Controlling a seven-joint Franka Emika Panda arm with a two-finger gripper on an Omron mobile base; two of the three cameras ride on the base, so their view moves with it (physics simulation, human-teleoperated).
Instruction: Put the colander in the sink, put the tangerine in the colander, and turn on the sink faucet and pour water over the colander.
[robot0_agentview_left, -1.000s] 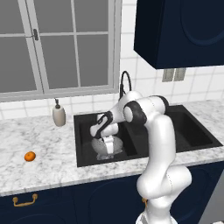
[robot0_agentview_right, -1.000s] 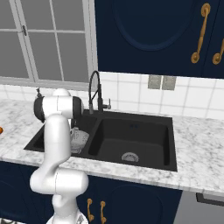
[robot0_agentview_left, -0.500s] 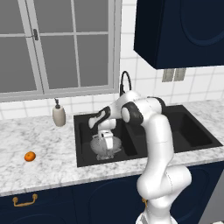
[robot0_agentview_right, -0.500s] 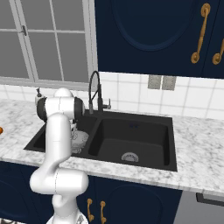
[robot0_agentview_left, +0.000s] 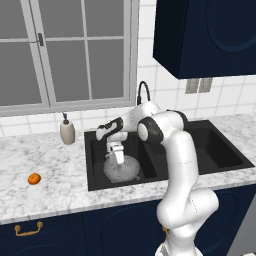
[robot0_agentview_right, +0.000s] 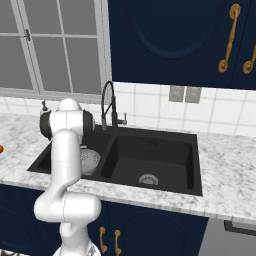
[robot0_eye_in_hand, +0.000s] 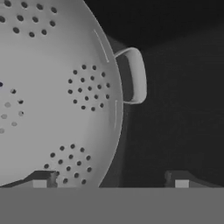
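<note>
The grey metal colander (robot0_agentview_left: 123, 169) sits upright on the floor of the left basin of the black sink (robot0_agentview_left: 95, 150). My gripper (robot0_agentview_left: 116, 153) hangs just above the colander's back rim, open and holding nothing. In the hand view the colander (robot0_eye_in_hand: 52, 96) lies close below, one loop handle (robot0_eye_in_hand: 134, 76) pointing right. Its rim runs between my spread fingertips (robot0_eye_in_hand: 41, 179), and my gripper (robot0_eye_in_hand: 109, 181) is apart from it. The tangerine (robot0_agentview_left: 34, 178) lies on the marble counter far left of the sink. The black gooseneck sink faucet (robot0_agentview_left: 143, 91) rises behind the basins. From the right, the colander (robot0_agentview_right: 90, 160) peeks past my arm.
A beige soap dispenser (robot0_agentview_left: 67, 131) stands on the counter behind the sink's left corner. The right basin (robot0_agentview_right: 150, 160) has a silver drain (robot0_agentview_right: 148, 179). A window and tiled wall close off the back, and dark cabinets hang above.
My gripper has opened and let go of the colander, then lifted a little off it. The colander rests in the left basin.
</note>
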